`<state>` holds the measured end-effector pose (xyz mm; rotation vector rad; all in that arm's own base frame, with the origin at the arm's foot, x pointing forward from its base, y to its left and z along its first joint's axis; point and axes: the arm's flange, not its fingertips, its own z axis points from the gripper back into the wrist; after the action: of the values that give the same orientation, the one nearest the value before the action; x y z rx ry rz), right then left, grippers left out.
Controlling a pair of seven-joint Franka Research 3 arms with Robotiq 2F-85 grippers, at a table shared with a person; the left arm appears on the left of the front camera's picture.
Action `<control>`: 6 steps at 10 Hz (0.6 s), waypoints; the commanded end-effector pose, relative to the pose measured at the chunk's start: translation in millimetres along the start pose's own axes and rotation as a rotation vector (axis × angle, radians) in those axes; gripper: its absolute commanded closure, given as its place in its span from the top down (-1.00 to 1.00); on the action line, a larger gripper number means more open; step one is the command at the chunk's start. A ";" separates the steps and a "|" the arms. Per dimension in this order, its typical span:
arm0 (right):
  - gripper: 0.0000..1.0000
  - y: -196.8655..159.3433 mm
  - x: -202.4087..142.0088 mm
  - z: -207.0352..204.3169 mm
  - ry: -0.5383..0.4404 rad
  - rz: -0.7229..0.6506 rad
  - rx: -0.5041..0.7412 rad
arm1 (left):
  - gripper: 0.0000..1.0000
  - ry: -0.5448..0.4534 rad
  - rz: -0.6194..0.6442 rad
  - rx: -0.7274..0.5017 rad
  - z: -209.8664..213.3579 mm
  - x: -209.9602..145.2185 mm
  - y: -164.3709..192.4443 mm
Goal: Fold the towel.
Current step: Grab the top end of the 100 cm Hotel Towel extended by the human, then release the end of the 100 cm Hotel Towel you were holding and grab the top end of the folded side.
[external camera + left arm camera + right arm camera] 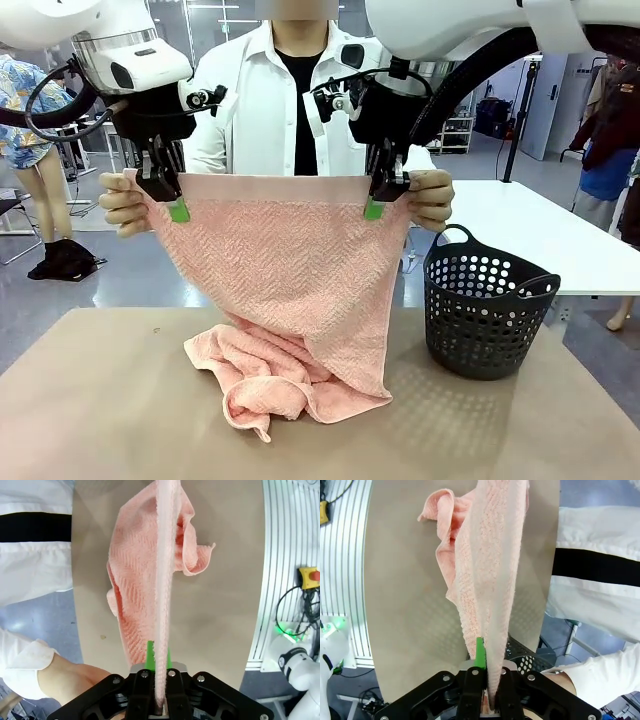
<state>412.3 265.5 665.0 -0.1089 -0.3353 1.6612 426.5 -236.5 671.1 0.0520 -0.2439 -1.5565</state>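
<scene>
The salmon-pink towel (285,270) hangs spread above the table, its top edge stretched level and its lower part bunched on the tabletop (255,385). My left gripper (172,200) is shut on the towel's top left corner, and my right gripper (378,198) is shut on the top right corner. The person's hands (122,205) (432,198) also hold those two corners just outside my fingers. In the left wrist view the towel (162,605) drops edge-on from between the pads. The right wrist view likewise has the towel (490,595) running down from the green pads (479,652).
A dark perforated basket (485,310) stands on the table at the right, close to the hanging towel. The person in a white shirt (270,100) stands at the far edge. Bare tan tabletop (90,400) lies to the left and front.
</scene>
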 end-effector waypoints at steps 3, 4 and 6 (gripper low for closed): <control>-1.00 0.6 0.8 0.4 0.001 0.004 0.001 | -1.00 0.002 0.001 0.004 1.1 -0.5 0.2; -1.00 0.6 0.8 0.4 0.001 0.004 0.001 | -1.00 0.002 0.001 0.004 1.1 -0.5 0.2; -1.00 0.6 0.8 0.4 0.001 0.004 0.001 | -1.00 0.002 0.001 0.004 1.1 -0.5 0.2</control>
<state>411.7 266.4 665.0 -0.1092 -0.3351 1.6634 426.8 -236.7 670.7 0.0517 -0.2431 -1.5567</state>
